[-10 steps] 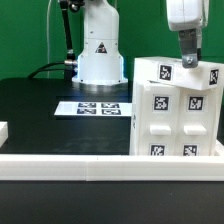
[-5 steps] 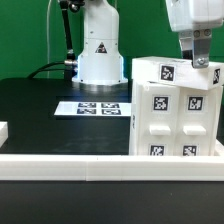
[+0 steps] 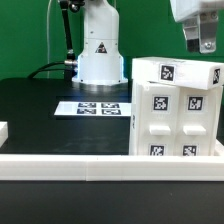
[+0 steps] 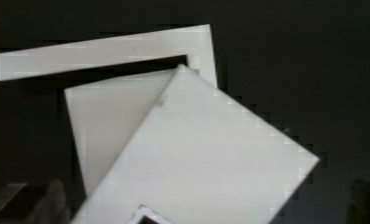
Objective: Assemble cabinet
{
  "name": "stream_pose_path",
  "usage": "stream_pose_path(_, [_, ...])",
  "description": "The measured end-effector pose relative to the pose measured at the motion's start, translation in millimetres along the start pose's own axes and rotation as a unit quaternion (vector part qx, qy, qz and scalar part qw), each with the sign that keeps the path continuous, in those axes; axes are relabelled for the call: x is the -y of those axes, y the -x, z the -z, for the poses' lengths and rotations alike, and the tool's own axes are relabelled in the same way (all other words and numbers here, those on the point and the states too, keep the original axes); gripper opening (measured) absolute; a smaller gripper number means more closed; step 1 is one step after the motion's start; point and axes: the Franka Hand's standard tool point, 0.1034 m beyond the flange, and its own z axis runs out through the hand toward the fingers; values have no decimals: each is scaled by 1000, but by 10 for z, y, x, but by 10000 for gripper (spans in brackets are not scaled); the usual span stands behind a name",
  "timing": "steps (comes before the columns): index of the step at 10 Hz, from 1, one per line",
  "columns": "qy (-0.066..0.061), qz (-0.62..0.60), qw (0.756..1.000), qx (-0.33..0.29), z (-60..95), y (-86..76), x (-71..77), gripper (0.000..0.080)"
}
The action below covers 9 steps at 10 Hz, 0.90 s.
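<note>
Along the bottom of the exterior frame runs a white rail (image 3: pixel 70 167), closest to the camera, spanning the whole width. Right behind it, at lower right, sits the cabinet (image 3: pixel 177 108), big white boxy thing standing upright on the black table (image 3: pixel 40 105). Its long axis looks vertical, or close to it, though the right side is cut off by the frame edge so I can't be sure of its full width. The tagged face points toward the camera, slightly turned to the exterior view's left, with square black-and-white tags in a grid across it. The top slab carries a tag too and tilts a bit, higher at the left.

Further back, center of the frame, the marker board (image 3: pixel 98 108) lies flat on the table, just left of the cabinet. Behind that is the robot base (image 3: pixel 100 50), white with a triangle sticker, and a black cable (image 3: pixel 62 45) looping at its left.

Up in the top right corner, the gripper (image 3: pixel 204 42) hangs above the cabinet's top, apart from it, holding nothing that I can see. The jaws stand fully open.

Wrist view shows white angled panels of the cabinet (image 4: pixel 182 140) against dark background, with the fingertips (image 4: pixel 36 200) only dim at the edge.
</note>
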Motion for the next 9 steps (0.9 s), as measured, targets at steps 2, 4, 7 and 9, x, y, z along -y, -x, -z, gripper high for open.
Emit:
stream_pose_path(2, [1,31,1000,-1,-17,0,-9,797])
stream_pose_path(4, [4,178,984,-8,-23,11,-18,797])
stream_pose_path(7, [10,462,887,-9,-61,-133,8,797])
stream_pose_path(9, [12,518,855,-14,-57,-179,20,797])
